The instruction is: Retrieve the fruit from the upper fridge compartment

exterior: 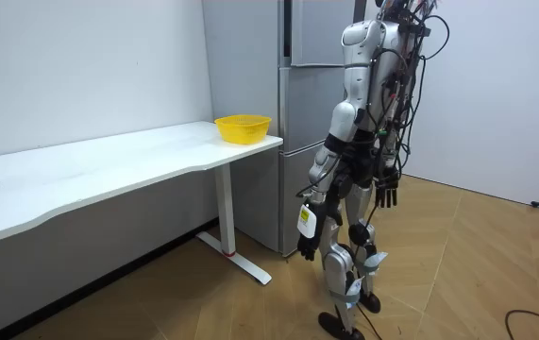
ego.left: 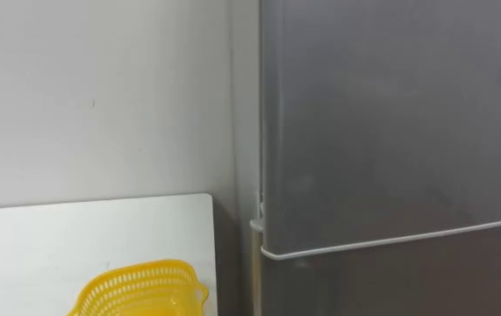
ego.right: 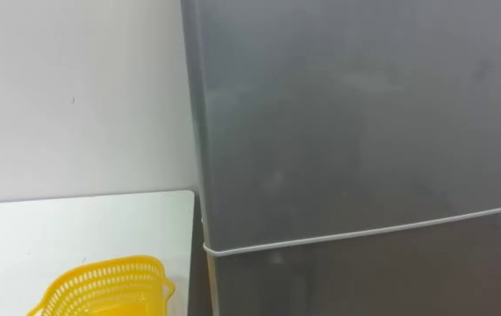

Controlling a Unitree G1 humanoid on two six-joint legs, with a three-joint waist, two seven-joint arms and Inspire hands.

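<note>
- Fridge (ego.left: 390,123) doors shut: retrieval not begun.
- Left hand (exterior: 307,247) and right hand (exterior: 387,195) hang open, empty, before the fridge.
- Basket (ego.left: 140,294) on surface (ego.left: 57,237) beside the fridge, likely to receive the item.

A tall grey metallic fridge (exterior: 299,151) is seen standing upright against the white wall (ego.left: 101,96), just beside the end of the white desk (exterior: 109,165). Its upper door (ego.left: 390,114) is shut flush and is divided by a thin pale seam from the door below (ego.left: 390,285), which is likewise shut.
</note>
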